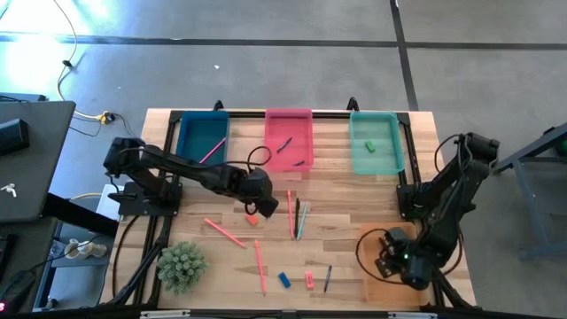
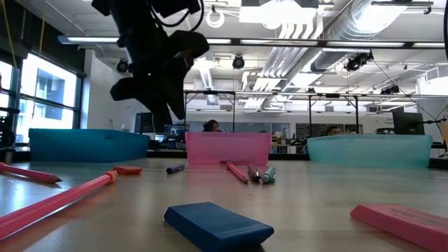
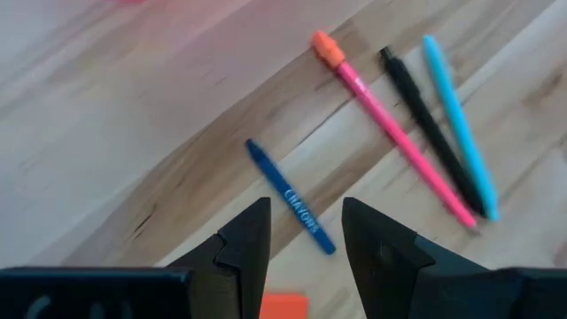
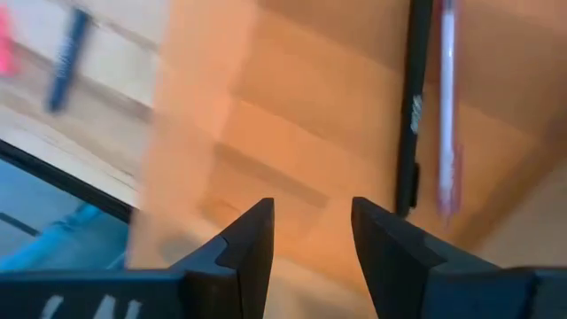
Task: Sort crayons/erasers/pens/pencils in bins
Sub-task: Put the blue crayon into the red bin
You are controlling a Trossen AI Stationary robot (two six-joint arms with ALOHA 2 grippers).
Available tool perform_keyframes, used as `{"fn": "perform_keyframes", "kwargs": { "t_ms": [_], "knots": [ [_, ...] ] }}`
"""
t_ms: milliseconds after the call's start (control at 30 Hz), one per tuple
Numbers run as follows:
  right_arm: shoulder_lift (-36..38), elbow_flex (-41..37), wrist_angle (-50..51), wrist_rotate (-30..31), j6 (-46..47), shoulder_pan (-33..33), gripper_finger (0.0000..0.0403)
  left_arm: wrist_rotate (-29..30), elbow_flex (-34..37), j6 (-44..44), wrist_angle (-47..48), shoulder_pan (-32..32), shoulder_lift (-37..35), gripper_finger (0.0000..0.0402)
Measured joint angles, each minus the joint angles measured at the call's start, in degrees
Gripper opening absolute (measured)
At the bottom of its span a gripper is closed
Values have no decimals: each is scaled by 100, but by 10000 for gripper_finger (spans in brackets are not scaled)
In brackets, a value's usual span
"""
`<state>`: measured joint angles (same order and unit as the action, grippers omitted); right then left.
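My left gripper point(image 1: 259, 197) hangs open over the table's middle, pointing steeply down. Just past its fingertips point(image 3: 306, 213) lie a blue crayon point(image 3: 289, 196) and, beyond it, a pink pencil point(image 3: 394, 124), a black pen point(image 3: 431, 124) and a light-blue pen point(image 3: 459, 124), side by side on the wood. An orange-red eraser point(image 1: 252, 219) lies below the fingers. My right gripper point(image 1: 391, 257) stands open above the orange bin point(image 1: 370, 276) at the near right. In that bin lie a black pen point(image 4: 412, 115) and a pink-and-white stick point(image 4: 447, 133).
The blue bin point(image 1: 202, 137), pink bin point(image 1: 289, 139) and teal bin point(image 1: 376, 142) line the far edge, each with something inside. Two pink sticks point(image 1: 224, 232), a blue eraser point(image 1: 283, 279), a pink eraser point(image 1: 309, 280) and a dark blue crayon lie near the front. A green plant point(image 1: 182, 266) stands near left.
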<state>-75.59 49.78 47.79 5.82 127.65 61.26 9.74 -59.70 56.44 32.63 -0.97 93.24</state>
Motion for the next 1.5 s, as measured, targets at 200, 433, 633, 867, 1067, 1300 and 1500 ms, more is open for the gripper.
{"fn": "perform_keyframes", "kwargs": {
  "t_ms": [200,433,633,867,1067,1300,1500],
  "knots": [
    [477,0,357,977,-29,-357,144,-49,4,62,35,2,290,129],
    [712,0,824,1327,-554,-779,144,-27,4,191,-90,0,482,129],
    [712,0,1062,1318,-947,-1045,144,56,7,213,-270,-2,553,129],
    [712,0,1108,1303,-1369,-1261,144,132,-9,316,-370,-2,730,129],
    [712,0,1116,1279,-1562,-1363,144,249,11,311,-308,-2,837,129],
    [712,0,1161,1281,-1564,-1373,144,245,-4,337,-532,0,1051,129],
    [712,0,1193,1281,-1564,-1373,144,197,8,324,-567,4,1229,129]
  ]
}}
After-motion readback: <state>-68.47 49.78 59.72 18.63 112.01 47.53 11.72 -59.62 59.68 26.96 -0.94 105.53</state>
